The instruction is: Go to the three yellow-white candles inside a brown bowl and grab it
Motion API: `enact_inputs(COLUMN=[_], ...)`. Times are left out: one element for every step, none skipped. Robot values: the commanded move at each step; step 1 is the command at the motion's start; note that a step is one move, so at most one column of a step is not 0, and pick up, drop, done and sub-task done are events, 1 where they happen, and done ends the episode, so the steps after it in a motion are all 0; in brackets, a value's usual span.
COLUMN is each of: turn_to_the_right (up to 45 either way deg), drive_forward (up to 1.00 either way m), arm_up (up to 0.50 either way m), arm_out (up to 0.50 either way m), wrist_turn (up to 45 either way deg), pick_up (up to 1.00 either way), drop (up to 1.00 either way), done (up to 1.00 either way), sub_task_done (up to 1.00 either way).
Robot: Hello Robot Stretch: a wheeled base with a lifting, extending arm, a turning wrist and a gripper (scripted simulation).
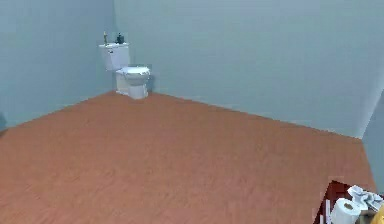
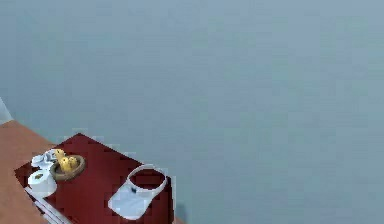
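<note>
Standing on the left part of a dark red-brown surface (image 2: 98,168) in the arm side view is a shallow brown bowl (image 2: 68,167) with yellow-white candles (image 2: 65,159) in it; how many candles there are cannot be counted at this size. A white roll of toilet paper (image 2: 42,182) stands just beside the bowl on its near left, and a smaller white thing (image 2: 44,158), whose shape cannot be made out, lies just left of the bowl, close enough that touching or apart cannot be told. To the right of the bowl, a white sun visor lies on the same surface, apart from the bowl with a strip of bare dark red top between them. A plain pale blue-grey wall (image 2: 230,80) rises behind the surface, and a patch of reddish-brown wood floor (image 2: 14,142) shows at the far left. In the forward view the same plank floor (image 1: 170,150) stretches out to the pale walls, and a white toilet (image 1: 131,75) stands in the far left corner with small dark things on top of its cistern. At that view's near right corner the dark red surface (image 1: 333,192) comes in with the white roll (image 1: 347,210) on it. The state of the gripper cannot be told.
</note>
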Motion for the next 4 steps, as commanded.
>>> enact_inputs(turn_to_the_right=[-33.0, 45.0, 12.0, 0.0], drive_forward=[0.0, 0.0, 0.0, 0.7], arm_up=[0.0, 0.0, 0.0, 0.0], arm_out=[0.0, 0.0, 0.0, 0.0], wrist_turn=[0.0, 0.0, 0.0, 0.0], pick_up=[0.0, 0.0, 0.0, 0.0], drop=[0.0, 0.0, 0.0, 0.0], done=[0.0, 0.0, 0.0, 0.0], sub_task_done=[0.0, 0.0, 0.0, 0.0])
